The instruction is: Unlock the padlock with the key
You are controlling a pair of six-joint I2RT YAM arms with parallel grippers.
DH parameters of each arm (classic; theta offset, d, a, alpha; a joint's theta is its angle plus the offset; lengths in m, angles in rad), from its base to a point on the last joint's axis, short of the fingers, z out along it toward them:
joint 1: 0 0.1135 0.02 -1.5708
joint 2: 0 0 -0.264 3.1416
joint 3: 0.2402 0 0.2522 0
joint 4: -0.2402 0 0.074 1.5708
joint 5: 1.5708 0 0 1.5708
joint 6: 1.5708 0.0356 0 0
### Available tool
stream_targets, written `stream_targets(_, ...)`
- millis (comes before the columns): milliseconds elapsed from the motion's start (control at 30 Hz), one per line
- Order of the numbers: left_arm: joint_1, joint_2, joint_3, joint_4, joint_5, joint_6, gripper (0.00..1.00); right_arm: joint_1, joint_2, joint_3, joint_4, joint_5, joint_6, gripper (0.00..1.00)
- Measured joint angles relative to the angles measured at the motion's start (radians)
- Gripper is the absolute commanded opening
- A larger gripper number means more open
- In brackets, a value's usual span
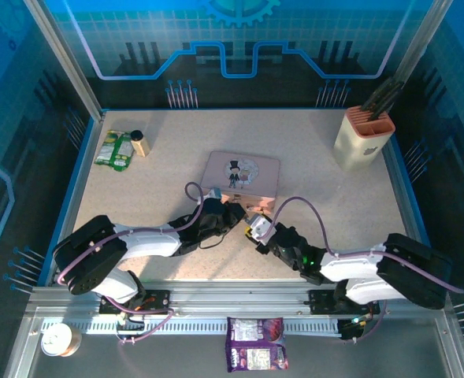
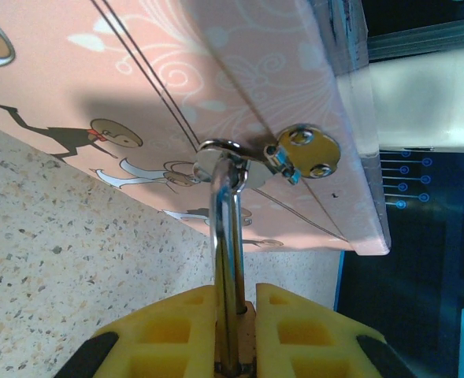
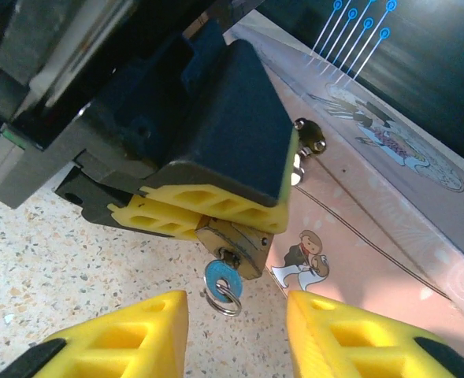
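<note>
The left gripper [image 3: 216, 209] pinches the tiny brass padlock [image 3: 233, 240] steady, its blue-headed key [image 3: 221, 278] at six o'clock facing the spread right gripper [image 3: 235, 331].

No lettering, number or brand legible in any view.
- Pink tin [image 1: 241, 175]: the lid has a cartoon couple in a pale medallion. The side wall [image 2: 137, 79] has small cartoon figures and white scrollwork. Pictures only.
- Purple packet [image 1: 255, 343], near edge: pale print patches, too small to read.
- Green packet [image 1: 114, 150], table far left: print blurred, unreadable.
</note>
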Motion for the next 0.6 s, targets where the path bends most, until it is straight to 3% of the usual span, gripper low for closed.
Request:
stream_targets(300,0.000,0.000,0.000,0.023,0.011,0.000,0.00,0.007,0.148,0.000,0.161,0.051,-0.034,0.39)
stream_targets(600,0.000,0.000,0.000,0.026,0.011,0.000,0.00,0.009,0.171,0.000,0.236,0.071,-0.045,0.31)
